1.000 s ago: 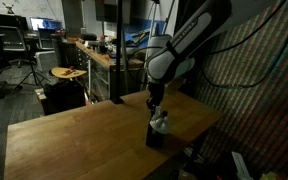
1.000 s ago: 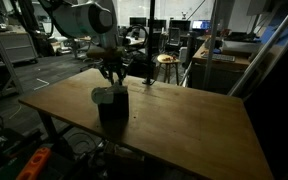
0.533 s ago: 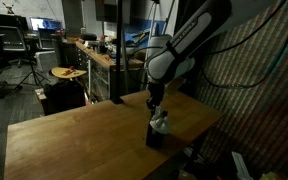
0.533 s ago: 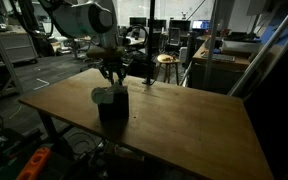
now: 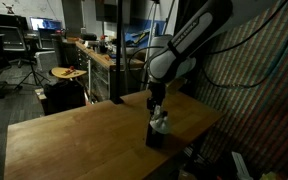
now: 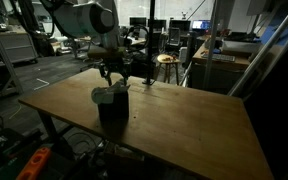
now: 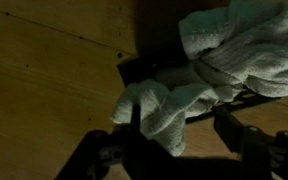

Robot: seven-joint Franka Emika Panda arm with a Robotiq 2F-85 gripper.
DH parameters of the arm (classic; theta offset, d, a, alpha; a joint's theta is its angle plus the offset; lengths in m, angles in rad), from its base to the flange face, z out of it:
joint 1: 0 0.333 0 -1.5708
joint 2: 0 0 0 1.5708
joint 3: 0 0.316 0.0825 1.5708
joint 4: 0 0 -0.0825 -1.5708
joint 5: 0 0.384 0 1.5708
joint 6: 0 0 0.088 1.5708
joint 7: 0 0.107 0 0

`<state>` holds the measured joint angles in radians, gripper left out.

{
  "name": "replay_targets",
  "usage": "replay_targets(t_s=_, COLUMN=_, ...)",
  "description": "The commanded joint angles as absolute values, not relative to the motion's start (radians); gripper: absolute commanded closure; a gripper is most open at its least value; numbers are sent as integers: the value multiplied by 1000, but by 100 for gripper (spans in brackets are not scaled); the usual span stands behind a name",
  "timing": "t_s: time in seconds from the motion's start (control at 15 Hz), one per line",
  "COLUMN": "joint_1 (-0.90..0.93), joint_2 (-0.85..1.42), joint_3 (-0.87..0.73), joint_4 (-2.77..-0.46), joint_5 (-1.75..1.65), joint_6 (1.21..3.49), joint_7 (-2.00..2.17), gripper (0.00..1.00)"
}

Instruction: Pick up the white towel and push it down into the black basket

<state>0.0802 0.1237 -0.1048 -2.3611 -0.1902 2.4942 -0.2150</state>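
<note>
Wrist view: white towel [image 7: 224, 55] seen bunched on top of black basket [image 7: 152, 55], one fold draped over basket rim, not fully sunk. Gripper [image 7: 179, 125] held directly above basket, jaws now spread wider than moment earlier, nothing pinched. Towel judged released; downward push likely still needed. Basket set near edge of wooden table [image 6: 184, 110].

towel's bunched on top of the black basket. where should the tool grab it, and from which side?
Take the towel by the loose fold spilling over the basket rim, coming straight down from above. That fold stands proud of the rim with free cloth on both sides, and the tool straddles it, jaws open. The basket's walls block a side approach.
</note>
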Motion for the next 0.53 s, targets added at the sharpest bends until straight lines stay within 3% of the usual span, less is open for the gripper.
replay_targets(t_s=0.0, joint_1=42, joint_2=91, joint_3=-73, joint_4=-2357, joint_5=-219, joint_6=2477, joint_7=-192, gripper=0)
replay_targets(t_s=0.47, joint_1=32, joint_2=90, joint_3=-48, joint_4=-2350, joint_5=-198, joint_6=2479, joint_7=-201, gripper=1)
